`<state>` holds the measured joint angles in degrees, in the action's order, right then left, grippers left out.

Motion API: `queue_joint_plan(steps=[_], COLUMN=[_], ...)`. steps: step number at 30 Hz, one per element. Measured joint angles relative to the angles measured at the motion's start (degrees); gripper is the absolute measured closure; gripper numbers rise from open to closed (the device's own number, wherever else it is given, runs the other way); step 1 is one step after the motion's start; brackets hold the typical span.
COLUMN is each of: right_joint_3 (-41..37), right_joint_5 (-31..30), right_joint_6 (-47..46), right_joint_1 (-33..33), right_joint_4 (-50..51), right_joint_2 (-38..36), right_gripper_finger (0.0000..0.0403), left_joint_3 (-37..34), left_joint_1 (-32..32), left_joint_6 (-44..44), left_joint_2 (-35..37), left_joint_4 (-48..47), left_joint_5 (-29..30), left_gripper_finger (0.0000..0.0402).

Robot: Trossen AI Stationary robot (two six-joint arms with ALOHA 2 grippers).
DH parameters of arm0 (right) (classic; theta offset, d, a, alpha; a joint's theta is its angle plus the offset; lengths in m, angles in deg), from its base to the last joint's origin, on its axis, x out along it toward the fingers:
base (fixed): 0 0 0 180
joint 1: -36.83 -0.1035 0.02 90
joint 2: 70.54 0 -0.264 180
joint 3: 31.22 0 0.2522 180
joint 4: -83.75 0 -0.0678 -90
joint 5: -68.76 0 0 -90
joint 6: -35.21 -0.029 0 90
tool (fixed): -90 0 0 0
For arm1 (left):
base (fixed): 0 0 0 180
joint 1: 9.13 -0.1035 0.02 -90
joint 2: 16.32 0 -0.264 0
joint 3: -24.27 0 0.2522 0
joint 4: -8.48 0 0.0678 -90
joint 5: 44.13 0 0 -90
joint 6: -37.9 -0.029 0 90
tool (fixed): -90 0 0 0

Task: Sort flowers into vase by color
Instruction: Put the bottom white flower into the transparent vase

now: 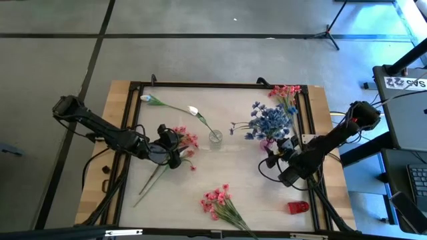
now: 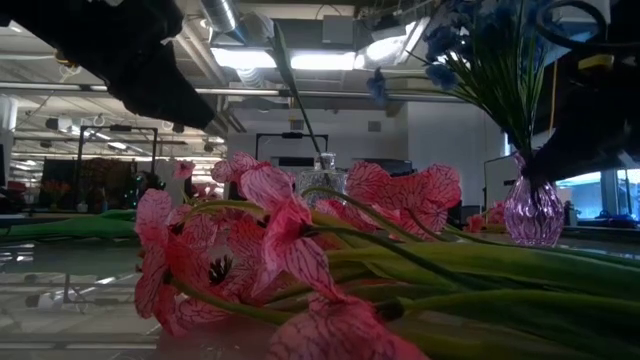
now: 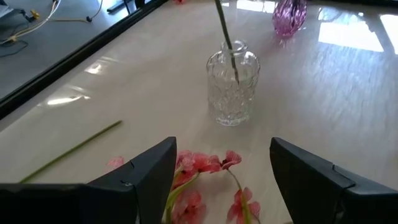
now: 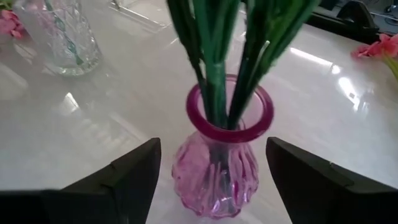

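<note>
Our left gripper [image 3: 221, 180] is hovering with fingers spread wide over a pink sprig [image 3: 205, 165] lying on the table [image 1: 233, 173], just short of the clear glass vase [image 3: 232, 87] holding a white-bud stem [image 1: 175, 107]. Our right gripper [image 4: 211, 177] is also standing wide, its fingers flanking the pink vase [image 4: 217, 168] without touching it; blue flowers [image 1: 269, 121] are sitting in that vase. More pink flowers are lying at the front edge [image 1: 217, 199] and the far right corner [image 1: 285, 91].
</note>
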<state>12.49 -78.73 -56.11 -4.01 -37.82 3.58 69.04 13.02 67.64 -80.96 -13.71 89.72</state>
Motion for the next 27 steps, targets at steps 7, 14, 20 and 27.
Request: queue_joint_plan(steps=[7,14,20,27], right_joint_3=[2.0,6.3,12.8,23.5], right_joint_5=[1.8,7.0,17.0,38.1], right_joint_6=[0.3,-1.2,0.7,12.3], right_joint_1=[0.0,0.0,-0.6,-3.7], right_joint_4=[2.3,11.2,18.7,23.2], right_joint_2=[0.0,0.0,-1.1,-9.3], right_gripper_finger=[0.0112,0.0112,0.0112,0.0114], left_joint_3=[0.0,0.0,0.0,0.0], left_joint_1=[0.0,0.0,0.0,0.0], left_joint_6=[0.4,1.7,1.7,-2.4], left_joint_2=[0.0,0.0,0.0,-0.1], left_joint_4=[-0.8,-4.0,-4.5,-3.7], left_joint_5=[0.0,-1.9,-6.5,-4.7], left_gripper_finger=[0.0148,0.0148,0.0148,0.0148])
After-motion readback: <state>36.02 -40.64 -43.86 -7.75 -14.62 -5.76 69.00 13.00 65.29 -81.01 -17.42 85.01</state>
